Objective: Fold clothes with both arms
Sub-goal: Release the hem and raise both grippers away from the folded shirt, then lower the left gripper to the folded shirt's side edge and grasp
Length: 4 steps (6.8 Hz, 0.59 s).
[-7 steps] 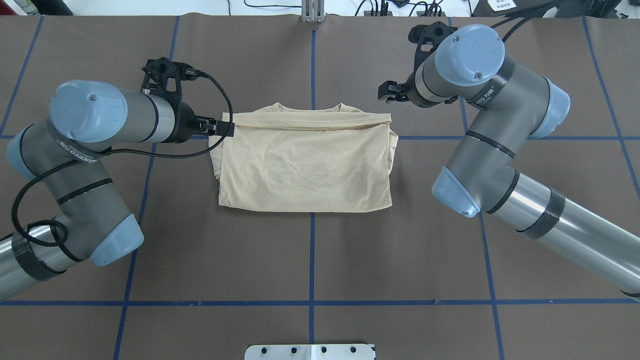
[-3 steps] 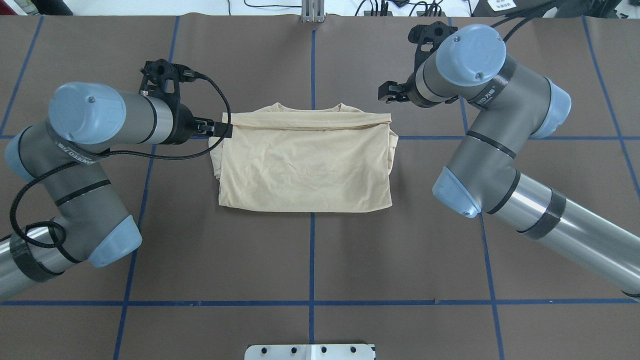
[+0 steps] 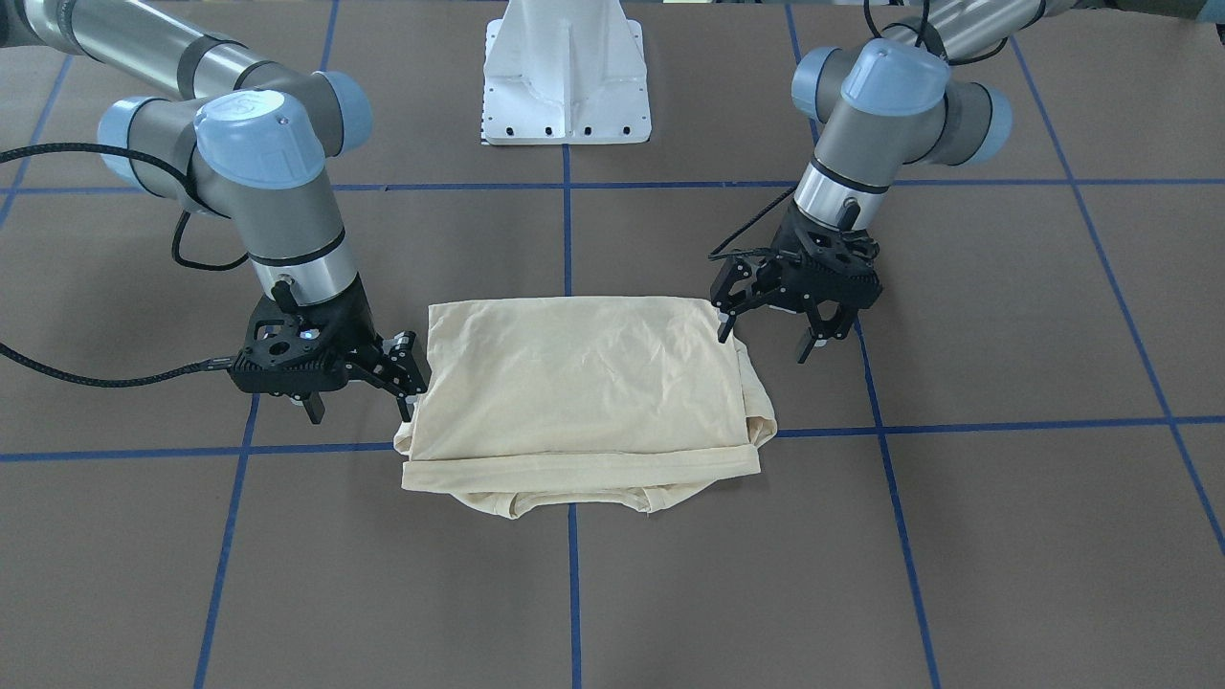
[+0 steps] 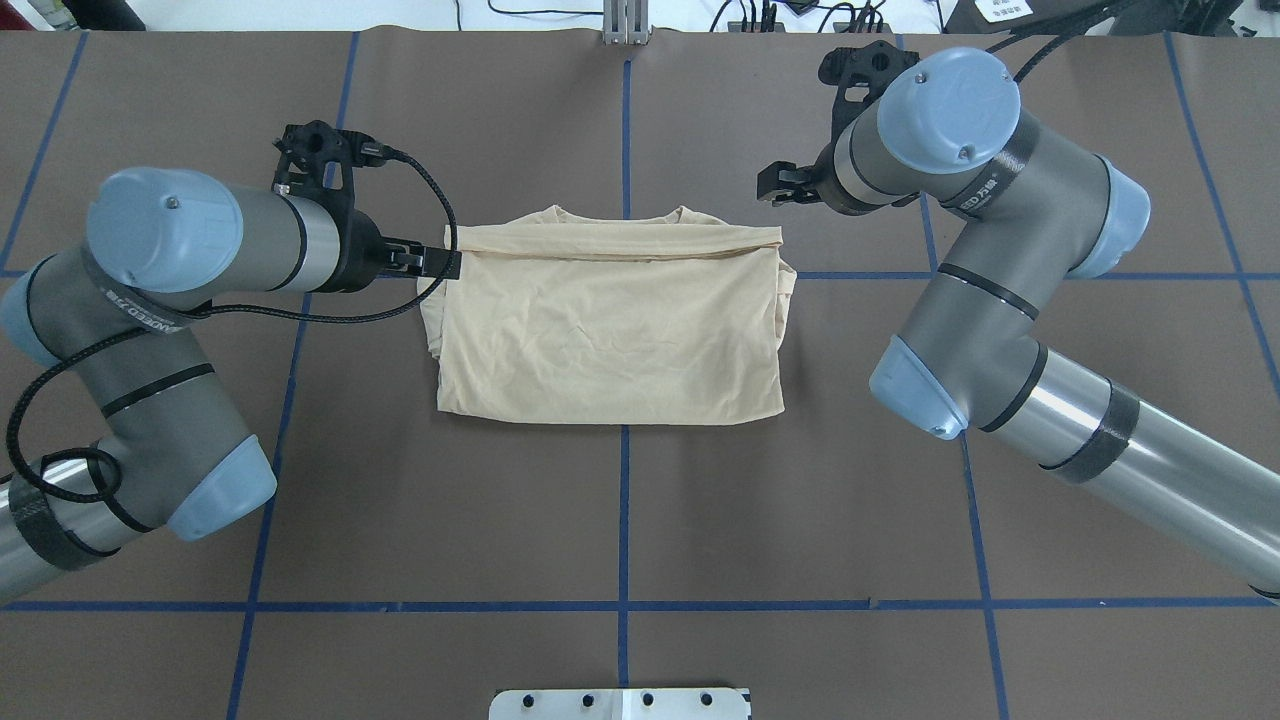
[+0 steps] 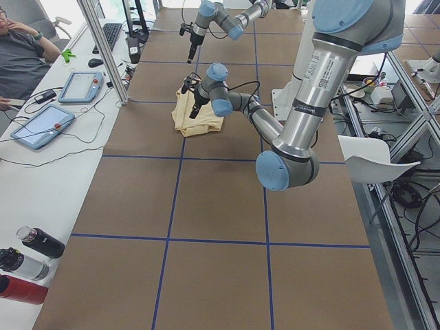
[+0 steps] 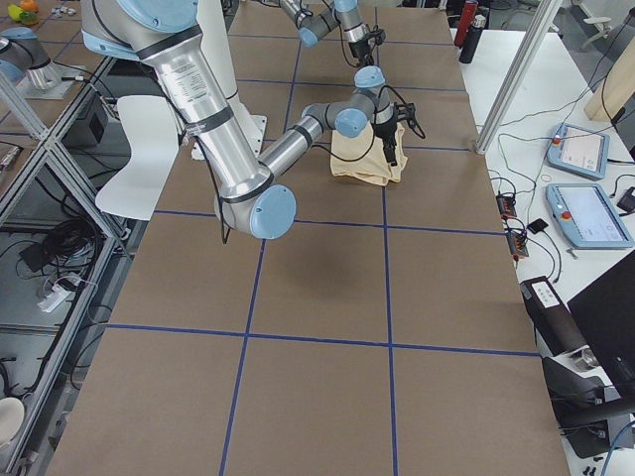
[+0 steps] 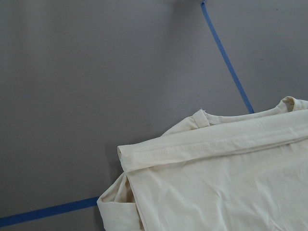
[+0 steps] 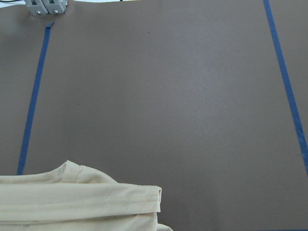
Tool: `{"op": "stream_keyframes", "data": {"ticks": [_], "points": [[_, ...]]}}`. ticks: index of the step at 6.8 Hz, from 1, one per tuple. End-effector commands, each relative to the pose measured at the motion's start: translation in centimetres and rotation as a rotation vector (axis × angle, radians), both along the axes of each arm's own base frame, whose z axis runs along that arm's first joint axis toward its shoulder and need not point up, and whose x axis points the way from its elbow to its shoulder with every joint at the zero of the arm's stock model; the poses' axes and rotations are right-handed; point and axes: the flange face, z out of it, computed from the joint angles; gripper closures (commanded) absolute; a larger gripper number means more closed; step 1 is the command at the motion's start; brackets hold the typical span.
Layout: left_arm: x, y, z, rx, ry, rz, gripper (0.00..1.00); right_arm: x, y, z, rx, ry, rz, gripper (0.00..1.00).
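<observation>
Your left hand and right hand are both wide open and hold nothing. The T-shirt (folded up) lies between them on the bench.

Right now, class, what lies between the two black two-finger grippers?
The folded pale cream-yellow T-shirt lies between the left gripper and the right gripper, seen best in the front-facing view.

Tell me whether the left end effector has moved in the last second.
Yes, slightly: overhead, the left end effector has drawn back from the shirt's corner toward the nearby blue tape line.
</observation>
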Motion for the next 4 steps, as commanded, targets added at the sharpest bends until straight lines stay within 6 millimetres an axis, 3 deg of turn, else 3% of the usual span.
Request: {"op": "stream_keyframes", "data": {"ticks": [1, 4], "points": [[1.3, 2.3, 1.7, -0.017, -0.019, 0.029, 0.00, 0.2, 0.2, 0.2, 0.000, 0.000, 0.000, 0.00], [7.4, 8.7, 4.1, -0.100, -0.029, 0.034, 0.00, 1.7, 1.5, 0.3, 0.012, -0.014, 0.001, 0.00]]}}
